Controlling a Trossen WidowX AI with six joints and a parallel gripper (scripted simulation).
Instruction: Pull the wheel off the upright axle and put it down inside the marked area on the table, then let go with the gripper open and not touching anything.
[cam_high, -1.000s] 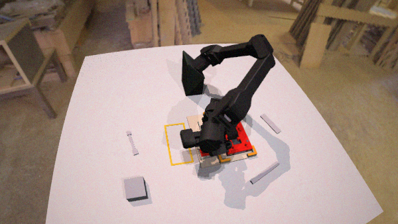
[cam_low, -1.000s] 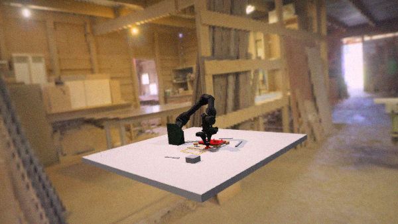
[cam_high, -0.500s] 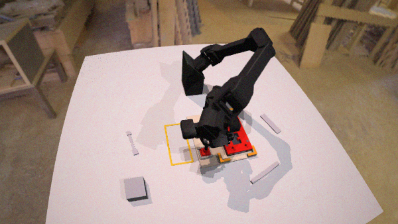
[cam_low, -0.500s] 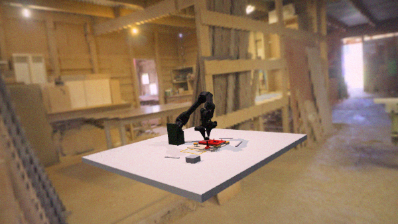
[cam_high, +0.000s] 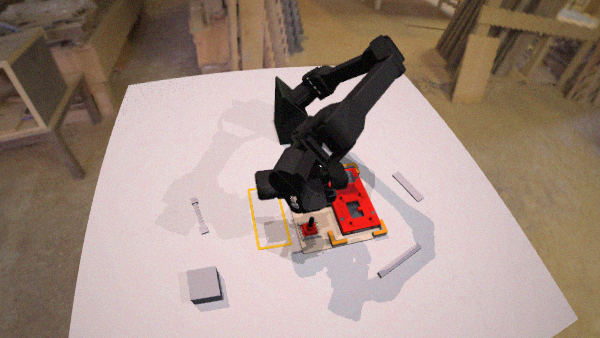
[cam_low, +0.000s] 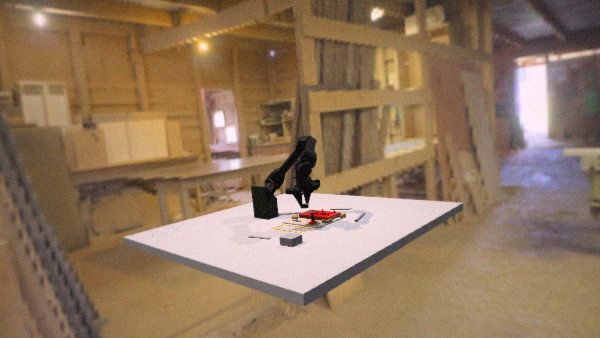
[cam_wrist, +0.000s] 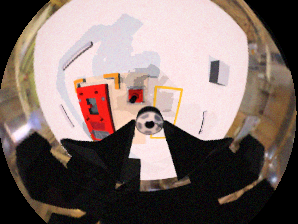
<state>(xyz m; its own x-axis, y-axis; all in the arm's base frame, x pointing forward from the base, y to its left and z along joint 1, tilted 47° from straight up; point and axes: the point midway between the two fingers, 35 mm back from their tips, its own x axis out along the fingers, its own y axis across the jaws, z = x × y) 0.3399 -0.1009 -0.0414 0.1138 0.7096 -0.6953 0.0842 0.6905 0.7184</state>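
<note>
While gripper (cam_wrist: 150, 137) grasps wheel (cam_wrist: 149, 121) aloft | axle (cam_high: 310, 222) bare | grey block (cam_high: 204, 284) well apart

Gray wheel (cam_wrist: 149, 121) lifted clear above black axle (cam_high: 310, 223).

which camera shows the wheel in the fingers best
The wrist view: the wheel sits centred between the dark fingers, hub visible. From the top the arm hides it; in the exterior view it is too small to make out.
</note>
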